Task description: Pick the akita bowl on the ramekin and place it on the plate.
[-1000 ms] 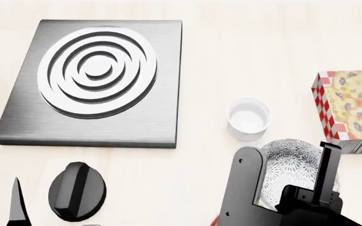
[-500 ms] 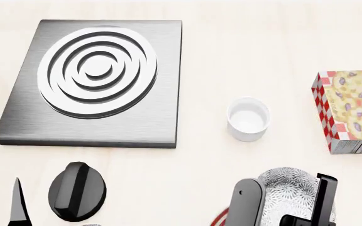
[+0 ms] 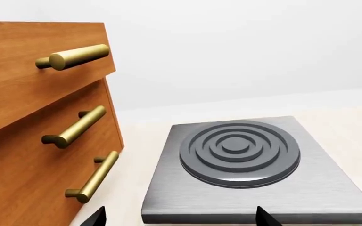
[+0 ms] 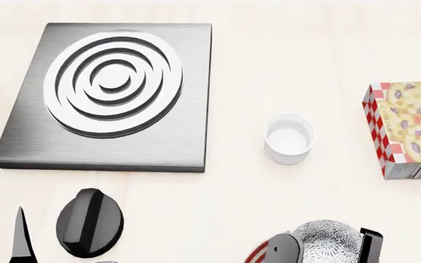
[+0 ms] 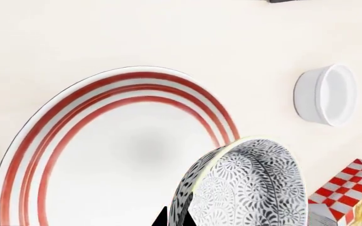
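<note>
The akita bowl [image 5: 244,188] is held by the right gripper [image 4: 326,247], whose fingers are clamped across its rim, one inside and one outside. It is carried above the far right edge of the plate [image 5: 74,136], clear of the ramekin [image 4: 289,138], which stands empty and well apart on the table [image 4: 291,60].

In the right wrist view the bowl hangs over the plate's red-ringed rim rather than its white centre (a faint shadow marks the middle). For the step to be done well, the bowl should be brought further in over that centre before it is lowered, so that its base lands on the flat part and not on the sloped rim, where it could tip or slide. It is best lowered level and slowly, and the fingers parted only once the base is felt to rest.

The left gripper [image 3: 177,217] shows only two dark tips near the hob [image 3: 244,155]; whether they are parted cannot be told.
</note>
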